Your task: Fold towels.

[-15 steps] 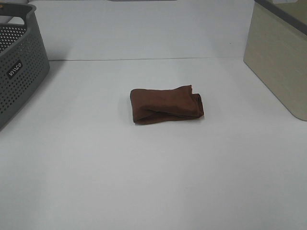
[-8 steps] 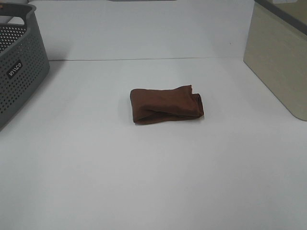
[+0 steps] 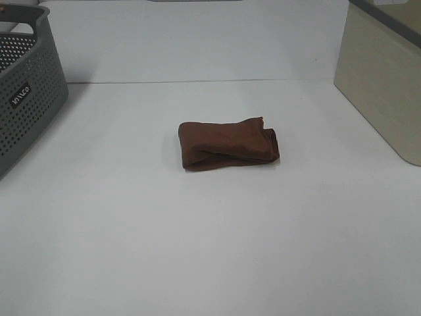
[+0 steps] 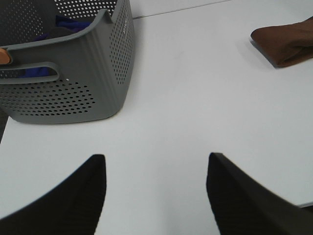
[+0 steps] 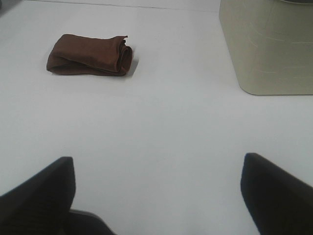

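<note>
One towel (image 3: 228,143), dark reddish-brown, lies folded into a compact bundle near the middle of the white tabletop (image 3: 210,250). Folded layers show along its front edge; its right end is rolled over, with a small corner sticking up at the far right. Nothing touches it.

Grey perforated basket (image 3: 26,99) stands at the far left of the tabletop, well apart from the towel. Left wrist view shows dark blue cloth (image 4: 63,24) inside it and an orange piece (image 4: 5,55) at its rim. Beige bin (image 3: 381,85) stands at the far right, also well apart from the towel.

Left end effector (image 4: 154,196): fingers spread, gap bare, holding nothing; above bare tabletop, basket just ahead, towel off to one side.

Right end effector (image 5: 156,196): fingers spread wide, holding nothing; above bare tabletop, with towel and bin both ahead and well clear.

Neither arm appears in the high view.
</note>
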Available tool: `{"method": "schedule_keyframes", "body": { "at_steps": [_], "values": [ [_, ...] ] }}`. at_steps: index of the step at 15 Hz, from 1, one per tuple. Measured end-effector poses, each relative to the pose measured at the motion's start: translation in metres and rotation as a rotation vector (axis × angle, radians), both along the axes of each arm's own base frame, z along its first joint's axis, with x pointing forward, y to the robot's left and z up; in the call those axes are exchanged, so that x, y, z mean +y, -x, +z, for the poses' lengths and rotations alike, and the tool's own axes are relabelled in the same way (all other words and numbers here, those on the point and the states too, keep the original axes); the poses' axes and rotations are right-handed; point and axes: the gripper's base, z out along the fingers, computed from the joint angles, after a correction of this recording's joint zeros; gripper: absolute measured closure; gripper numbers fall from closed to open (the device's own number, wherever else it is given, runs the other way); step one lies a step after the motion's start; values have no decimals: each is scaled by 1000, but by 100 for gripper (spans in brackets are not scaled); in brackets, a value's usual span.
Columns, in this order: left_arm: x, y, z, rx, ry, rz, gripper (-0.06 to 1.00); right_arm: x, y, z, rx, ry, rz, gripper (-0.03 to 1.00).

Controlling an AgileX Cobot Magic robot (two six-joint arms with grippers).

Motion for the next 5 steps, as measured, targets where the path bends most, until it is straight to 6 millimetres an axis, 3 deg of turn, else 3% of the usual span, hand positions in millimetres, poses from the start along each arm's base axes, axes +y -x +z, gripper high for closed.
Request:
{"method": "schedule_keyframes", "body": {
  "at_steps": [5],
  "values": [
    [0,0,0,0,0,0,36,0,0,0,0,0,0,10]
  ]
}}
